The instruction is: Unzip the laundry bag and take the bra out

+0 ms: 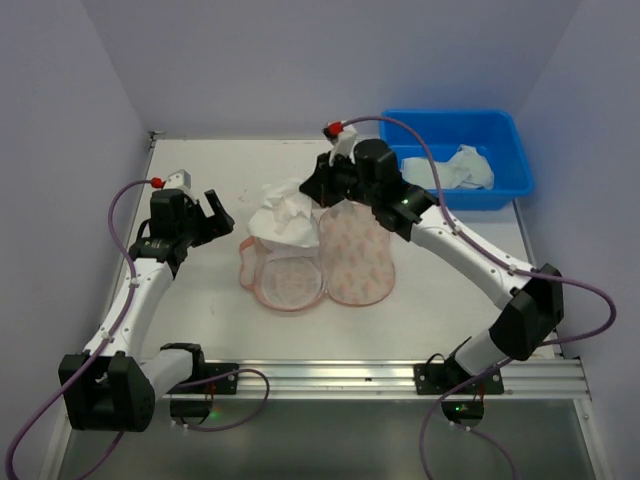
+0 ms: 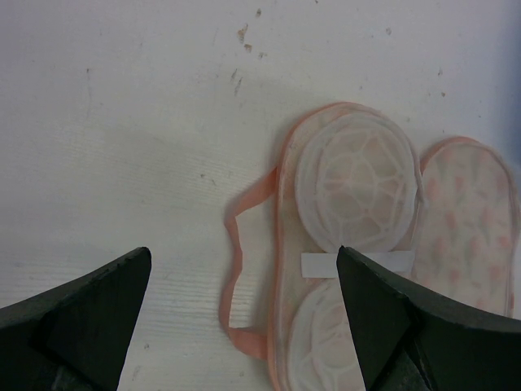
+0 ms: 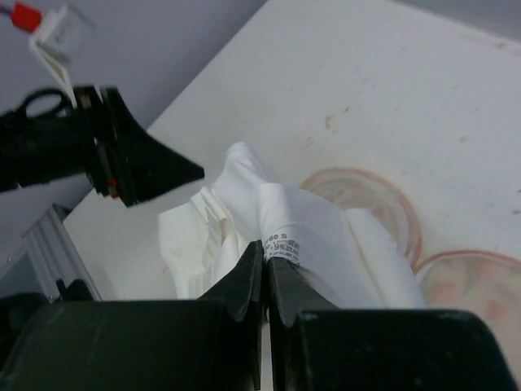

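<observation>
My left gripper hovers over the table, jaws wide with nothing between them, just left of the laundry bag. The bag lies unzipped and spread open flat mid-table, its pink strap looping off one side. Above it the white bra hangs in the air, and my right gripper has its jaws pinched tight on the fabric by the label. At far right, a blue tub holds a pale cloth.
</observation>
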You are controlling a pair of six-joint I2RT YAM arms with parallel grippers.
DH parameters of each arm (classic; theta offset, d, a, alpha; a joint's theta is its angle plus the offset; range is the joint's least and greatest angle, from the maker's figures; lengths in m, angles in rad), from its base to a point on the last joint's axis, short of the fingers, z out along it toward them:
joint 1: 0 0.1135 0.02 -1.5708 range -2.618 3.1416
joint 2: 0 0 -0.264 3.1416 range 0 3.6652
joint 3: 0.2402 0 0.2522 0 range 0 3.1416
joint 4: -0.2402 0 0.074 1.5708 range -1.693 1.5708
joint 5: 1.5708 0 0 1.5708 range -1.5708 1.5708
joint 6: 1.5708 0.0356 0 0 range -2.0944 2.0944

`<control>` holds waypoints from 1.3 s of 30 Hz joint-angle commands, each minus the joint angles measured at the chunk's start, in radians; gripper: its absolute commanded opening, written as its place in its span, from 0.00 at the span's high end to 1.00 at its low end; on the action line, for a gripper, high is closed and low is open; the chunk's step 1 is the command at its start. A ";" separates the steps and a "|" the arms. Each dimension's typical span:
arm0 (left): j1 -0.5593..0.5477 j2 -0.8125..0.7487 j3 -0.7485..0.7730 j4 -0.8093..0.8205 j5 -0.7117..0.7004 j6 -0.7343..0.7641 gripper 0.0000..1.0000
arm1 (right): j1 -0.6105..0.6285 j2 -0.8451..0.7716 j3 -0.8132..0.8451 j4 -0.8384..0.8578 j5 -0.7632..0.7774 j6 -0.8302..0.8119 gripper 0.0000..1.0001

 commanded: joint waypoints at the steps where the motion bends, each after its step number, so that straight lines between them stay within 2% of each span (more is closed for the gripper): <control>1: 0.008 0.003 -0.011 0.046 -0.003 0.023 0.00 | -0.086 -0.063 0.143 -0.110 0.135 -0.028 1.00; 5: 0.008 0.002 -0.011 0.046 -0.004 0.023 0.00 | -0.241 -0.074 0.240 -0.156 0.165 0.001 1.00; 9: 0.008 0.002 -0.012 0.046 -0.004 0.023 0.00 | -0.448 -0.037 0.332 -0.162 0.113 0.027 1.00; 15: 0.008 0.003 -0.012 0.047 -0.003 0.023 0.00 | -0.626 0.087 0.412 -0.153 0.100 0.030 1.00; 23: 0.008 0.012 -0.014 0.047 -0.001 0.025 0.00 | -0.754 0.275 0.360 0.021 0.129 0.015 1.00; 25: 0.008 0.012 -0.015 0.046 -0.003 0.025 0.00 | -0.761 0.318 0.366 0.025 0.131 0.013 1.00; 29: 0.008 0.012 -0.014 0.046 -0.001 0.025 0.00 | -0.763 0.424 0.385 -0.023 0.039 0.070 0.99; 33: 0.008 0.009 -0.014 0.046 -0.001 0.025 0.00 | -0.763 0.481 0.331 -0.040 0.027 0.151 0.89; 36: 0.008 0.009 -0.014 0.046 0.002 0.025 0.00 | -0.763 0.469 0.276 -0.066 0.086 0.207 0.67; 37: 0.008 0.009 -0.014 0.046 0.002 0.025 0.00 | -0.763 0.439 0.264 -0.069 0.111 0.211 0.50; 39: 0.008 0.006 -0.012 0.046 0.006 0.023 0.00 | -0.763 0.402 0.254 -0.109 0.187 0.213 0.36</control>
